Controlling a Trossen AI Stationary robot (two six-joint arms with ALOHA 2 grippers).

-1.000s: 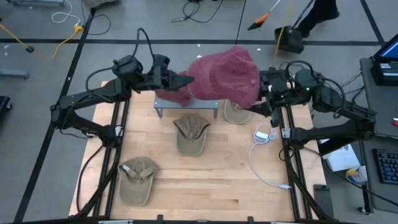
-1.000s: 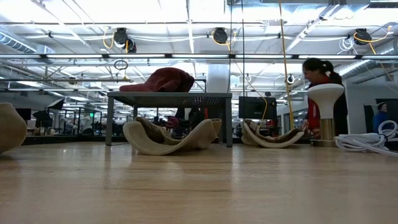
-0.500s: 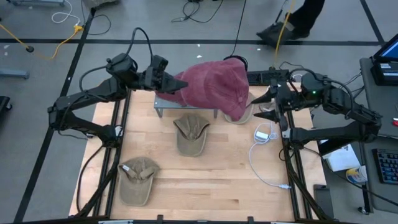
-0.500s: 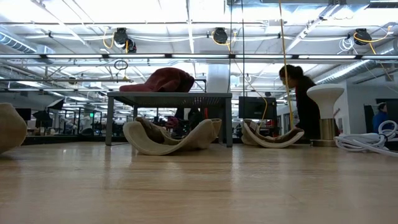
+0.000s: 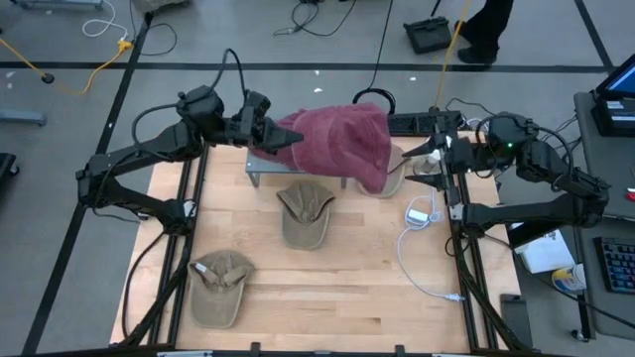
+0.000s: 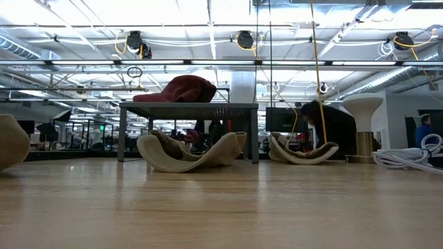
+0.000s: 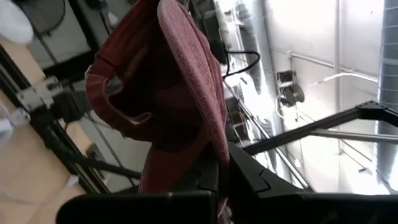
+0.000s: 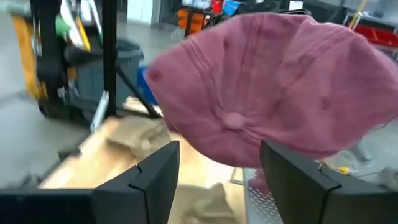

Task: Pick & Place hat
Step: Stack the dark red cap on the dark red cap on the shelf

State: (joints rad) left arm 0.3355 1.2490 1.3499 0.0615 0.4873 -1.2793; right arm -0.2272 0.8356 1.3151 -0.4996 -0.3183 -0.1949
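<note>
High view shows the wooden worktop [image 5: 327,288] carrying a small grey stand [image 5: 260,169], with the red hat [image 5: 337,144] held above the stand by the left gripper [image 5: 286,139], its jaws pinching the brim. A tan cap [image 5: 305,213] lies before the stand, another tan cap [image 5: 218,286] nearer the front edge. Right gripper [image 5: 422,164] sits just beside the hat, jaws spread, clear of the fabric

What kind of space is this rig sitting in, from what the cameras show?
Most likely an industrial lab or workshop: exposed ceiling ducts and beams overhead, loose cables on a grey floor, and a person walking behind the wooden table.
</note>
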